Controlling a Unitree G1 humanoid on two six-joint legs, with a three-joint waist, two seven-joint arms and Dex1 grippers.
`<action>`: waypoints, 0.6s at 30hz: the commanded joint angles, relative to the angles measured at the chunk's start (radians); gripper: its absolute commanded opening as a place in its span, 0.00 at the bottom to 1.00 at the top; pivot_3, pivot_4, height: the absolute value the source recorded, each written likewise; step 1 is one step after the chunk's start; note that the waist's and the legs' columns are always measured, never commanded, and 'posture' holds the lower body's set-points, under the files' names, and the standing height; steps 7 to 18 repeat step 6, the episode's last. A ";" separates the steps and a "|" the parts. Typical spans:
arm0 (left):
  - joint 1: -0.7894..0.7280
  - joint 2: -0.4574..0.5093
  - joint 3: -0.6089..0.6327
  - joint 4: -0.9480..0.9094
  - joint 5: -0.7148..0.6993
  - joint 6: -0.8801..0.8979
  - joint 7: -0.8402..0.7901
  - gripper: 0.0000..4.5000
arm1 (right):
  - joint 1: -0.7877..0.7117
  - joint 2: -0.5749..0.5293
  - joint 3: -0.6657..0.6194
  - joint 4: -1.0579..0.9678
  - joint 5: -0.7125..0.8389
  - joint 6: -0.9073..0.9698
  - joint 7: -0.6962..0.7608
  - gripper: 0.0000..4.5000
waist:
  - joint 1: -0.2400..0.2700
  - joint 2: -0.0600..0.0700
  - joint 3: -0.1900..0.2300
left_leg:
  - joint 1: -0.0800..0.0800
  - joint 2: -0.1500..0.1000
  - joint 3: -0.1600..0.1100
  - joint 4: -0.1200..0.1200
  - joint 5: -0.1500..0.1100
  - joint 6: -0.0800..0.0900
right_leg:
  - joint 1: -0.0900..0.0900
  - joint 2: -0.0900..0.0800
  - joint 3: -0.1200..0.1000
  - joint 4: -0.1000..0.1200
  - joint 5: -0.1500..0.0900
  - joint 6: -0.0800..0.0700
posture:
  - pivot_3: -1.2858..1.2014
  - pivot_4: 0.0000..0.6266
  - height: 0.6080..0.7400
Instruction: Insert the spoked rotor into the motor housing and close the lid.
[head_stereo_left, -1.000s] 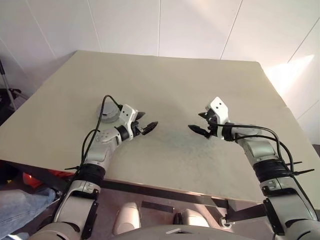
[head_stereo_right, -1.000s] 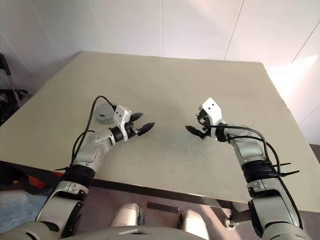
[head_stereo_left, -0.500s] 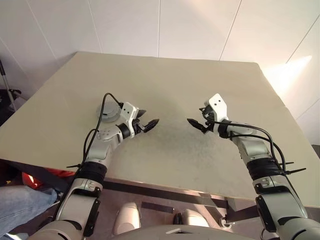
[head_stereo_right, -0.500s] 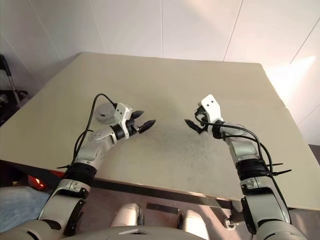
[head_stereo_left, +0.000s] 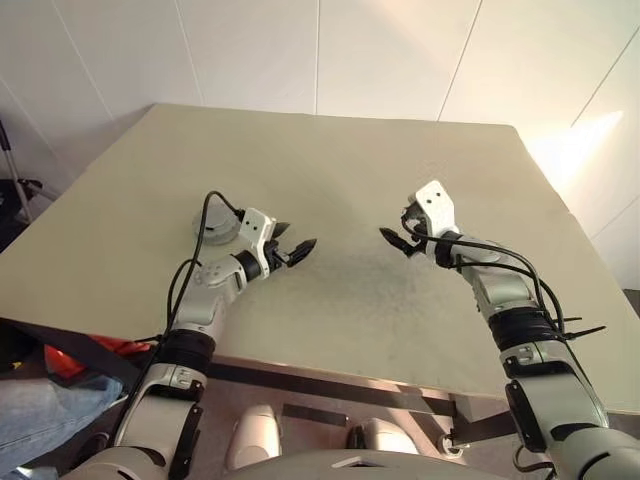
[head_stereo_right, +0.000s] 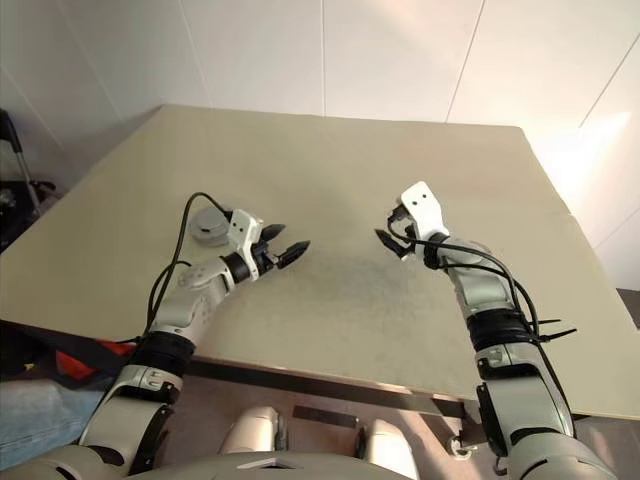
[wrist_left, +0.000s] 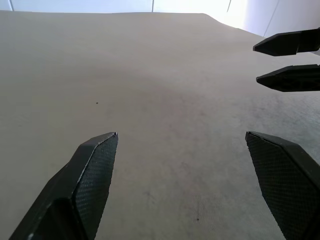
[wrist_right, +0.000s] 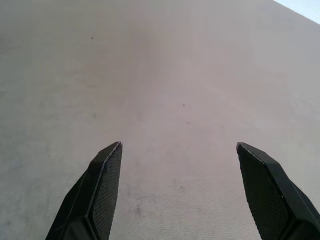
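A grey round part (head_stereo_left: 212, 228) lies on the beige table (head_stereo_left: 330, 150), just behind my left wrist, whose cable crosses it in view. Whether it is the lid alone or the lid on the motor housing, I cannot tell. The spoked rotor is out of view. My left gripper (head_stereo_left: 300, 236) hovers low over the table's middle, open and holding nothing, pointing toward the right one. My right gripper (head_stereo_left: 393, 241) faces it a short way off, also open and with nothing between its fingers. Its two black fingertips (wrist_left: 280, 78) show in the left wrist view.
The table's near edge (head_stereo_left: 330, 375) runs below both forearms, and its right edge (head_stereo_left: 585, 240) lies beyond the right arm. White wall panels (head_stereo_left: 320, 50) stand behind the table. A person's knee in jeans (head_stereo_left: 40, 410) shows at the lower left.
My right gripper has moved a little farther over the table and its wrist has turned. The left gripper and the grey part have stayed where they were.
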 joint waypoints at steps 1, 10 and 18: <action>-0.023 -0.006 0.011 -0.024 0.006 -0.018 0.015 0.96 | -0.045 0.014 -0.034 0.011 -0.008 -0.037 -0.035 0.91 | 0.000 0.000 0.000 | 0.000 0.000 0.000 0.000 0.000 0.000 | 0.000 0.000 0.000 0.000 0.000 0.000 | 0.52 0.00 1.00; 0.008 0.001 0.013 -0.042 0.006 -0.009 0.015 0.96 | -0.070 0.020 -0.053 0.040 -0.027 -0.047 -0.097 0.91 | -0.001 0.000 0.000 | -0.001 0.000 0.000 0.000 0.000 0.000 | -0.001 0.000 0.000 0.000 0.000 0.000 | 0.52 0.00 1.00; 0.008 0.001 0.013 -0.042 0.006 -0.009 0.015 0.96 | -0.070 0.020 -0.053 0.040 -0.027 -0.047 -0.097 0.91 | -0.001 0.000 0.000 | -0.001 0.000 0.000 0.000 0.000 0.000 | -0.001 0.000 0.000 0.000 0.000 0.000 | 0.52 0.00 1.00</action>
